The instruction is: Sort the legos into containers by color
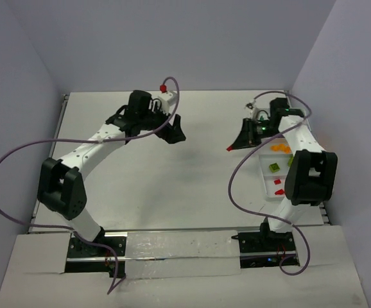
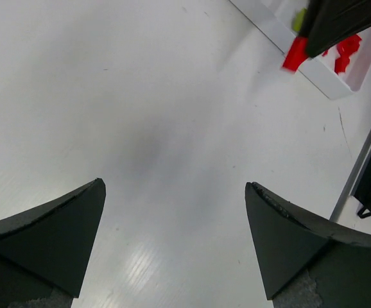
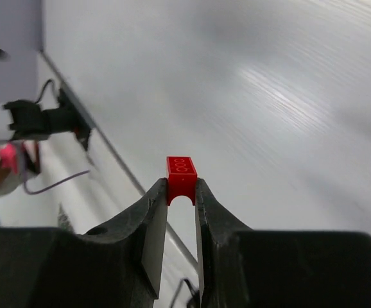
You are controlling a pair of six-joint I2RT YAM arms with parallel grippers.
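Left gripper [image 1: 174, 133]: I see its jaws spread wide over bare desk [image 1: 198, 186].
Red lego [image 3: 181, 173]: pinched upright at the jaw tips, near the tray's left side.
Right gripper [image 3: 181, 190]: jaws narrow, clamping it.
Tray [image 1: 266, 179]: desk's right; orange bricks [image 1: 280, 148], lime brick [image 1: 274, 167] and red bricks [image 1: 278, 183] in separate compartments.

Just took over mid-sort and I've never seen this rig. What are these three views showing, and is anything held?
A left arm and a right arm are bolted at the near edge of the table. One view looks down from above and behind them; the other two come from a camera on each wrist. The left gripper is open and empty over bare table. The right gripper pinches a red lego near the white tray, whose compartments hold orange pieces, a lime piece and red pieces.
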